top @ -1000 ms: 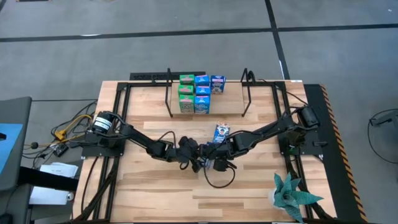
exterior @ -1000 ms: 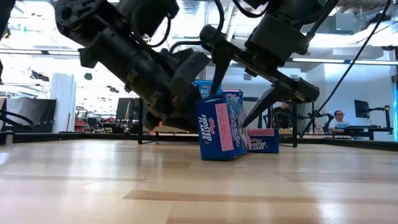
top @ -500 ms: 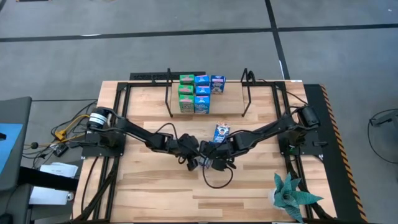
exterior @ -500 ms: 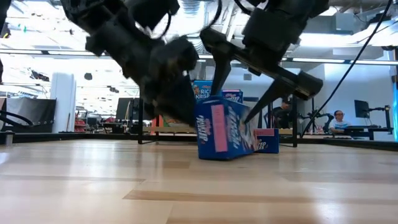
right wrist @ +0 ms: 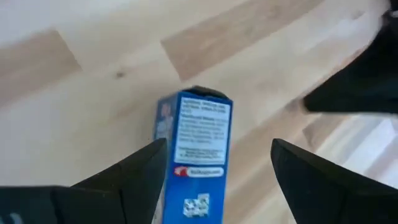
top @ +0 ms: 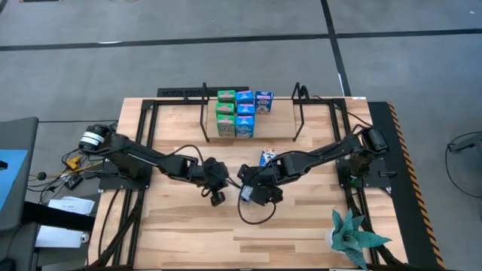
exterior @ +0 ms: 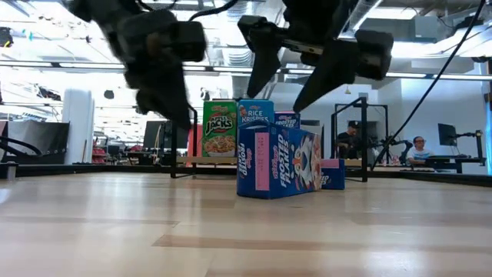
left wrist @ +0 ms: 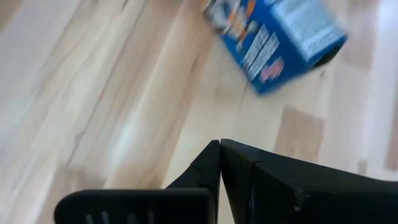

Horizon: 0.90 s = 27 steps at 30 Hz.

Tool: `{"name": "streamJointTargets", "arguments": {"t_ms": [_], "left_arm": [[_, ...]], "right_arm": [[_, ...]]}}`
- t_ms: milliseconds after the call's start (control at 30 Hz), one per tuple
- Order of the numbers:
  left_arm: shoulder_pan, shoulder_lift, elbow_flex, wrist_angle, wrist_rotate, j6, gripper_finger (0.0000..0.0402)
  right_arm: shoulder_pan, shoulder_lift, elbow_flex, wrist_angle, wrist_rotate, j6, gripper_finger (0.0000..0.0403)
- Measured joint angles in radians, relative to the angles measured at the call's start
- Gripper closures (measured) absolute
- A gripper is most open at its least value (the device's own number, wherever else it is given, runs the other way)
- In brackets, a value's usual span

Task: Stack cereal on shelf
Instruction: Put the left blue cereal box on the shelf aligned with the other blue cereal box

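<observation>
The right gripper [exterior: 309, 77] hangs above the middle of the bench [top: 181, 233] with its jaws spread wide and holding nothing; the dark blue Frosted Flakes box [exterior: 278, 162] lies on its long narrow side on the wood directly below the gap between them, untouched, and in the right wrist view the same box [right wrist: 198, 149] shows between the two dark fingers [right wrist: 130, 168] with clear space on either side. The left gripper [top: 216, 197] is off to one side of that box, raised above the bench, its jaws pressed fully together on nothing; in the left wrist view the fingertips [left wrist: 214, 163] meet in a closed point, and the box [left wrist: 273, 43] lies well ahead of them, apart from the tips. Beyond both sets of jaws, at the far side of the bench, the shelf [top: 248, 135] stands between its black wire uprights, carrying the other cereal boxes [top: 236, 114], green and blue ones packed side by side. A small dark blue box [exterior: 332, 175] shows just behind the nearer one in the low view. A potted plant [top: 354, 239] sits at the bench's near right corner.
</observation>
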Motion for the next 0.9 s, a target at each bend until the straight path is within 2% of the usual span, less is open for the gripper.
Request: {"name": "streamJointTargets", "arguments": {"t_ms": [233, 533, 900], "left_arm": [[-0.093, -0.066, 0.0, -0.128, -0.059, -0.106, 0.0401], [-0.219, -0.071, 0.0, -0.189, -0.18, -0.284, 0.0401], [-0.292, -0.071, 0.0, -0.196, -0.278, -0.397, 0.0401]], "right_arm": [[-0.01, 0.017, 0.016, 0.025, -0.127, 0.102, 0.0093], [-0.002, 0.089, 0.015, 0.139, -0.093, 0.123, 0.0093], [-0.008, 0.089, 0.015, 0.048, -0.108, 0.125, 0.0093]]}}
